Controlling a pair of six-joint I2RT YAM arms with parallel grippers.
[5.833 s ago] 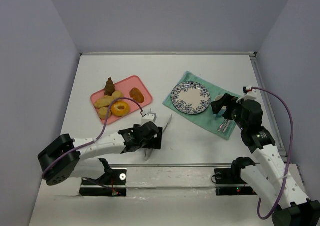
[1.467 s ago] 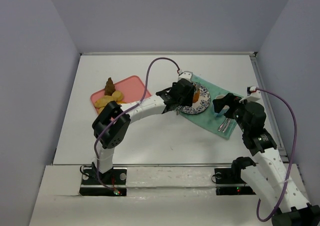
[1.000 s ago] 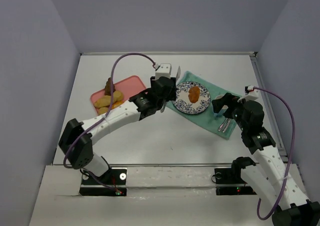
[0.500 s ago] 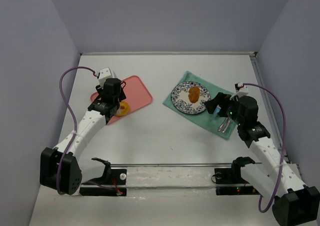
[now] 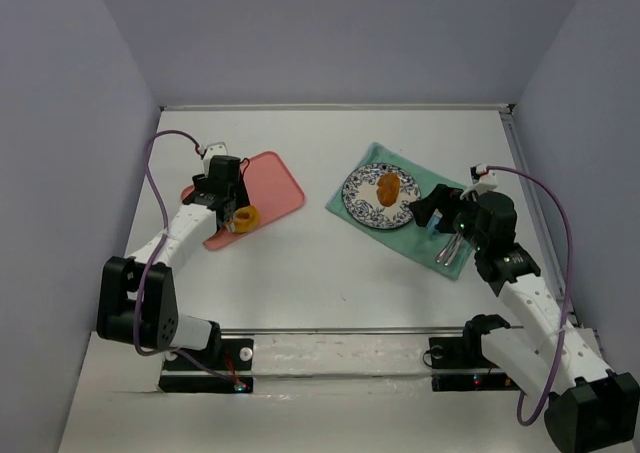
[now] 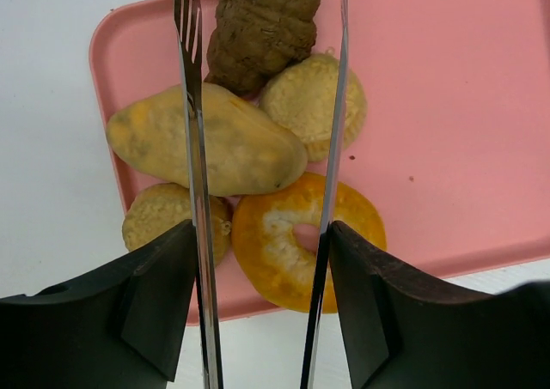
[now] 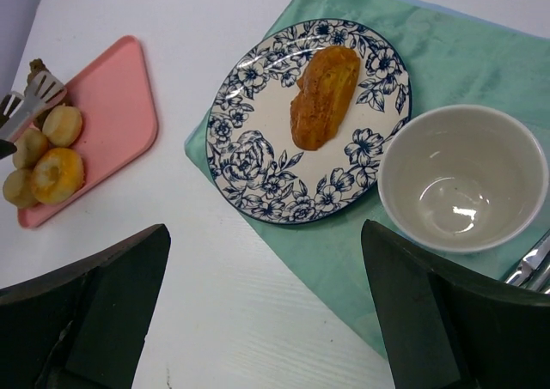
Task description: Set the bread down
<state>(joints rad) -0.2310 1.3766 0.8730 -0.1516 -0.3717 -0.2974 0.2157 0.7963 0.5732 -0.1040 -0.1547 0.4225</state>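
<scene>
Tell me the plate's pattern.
The plate has blue flowers on white, clearest in the right wrist view.

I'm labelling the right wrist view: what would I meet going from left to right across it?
pink tray → patterned plate → white bowl → cutlery

White bowl (image 7: 462, 178) and cutlery (image 7: 531, 267) on green cloth (image 7: 464, 63), white table (image 7: 215, 303).

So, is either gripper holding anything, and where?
The left gripper is holding metal tongs above the pink tray; the right gripper is open and empty.
</scene>
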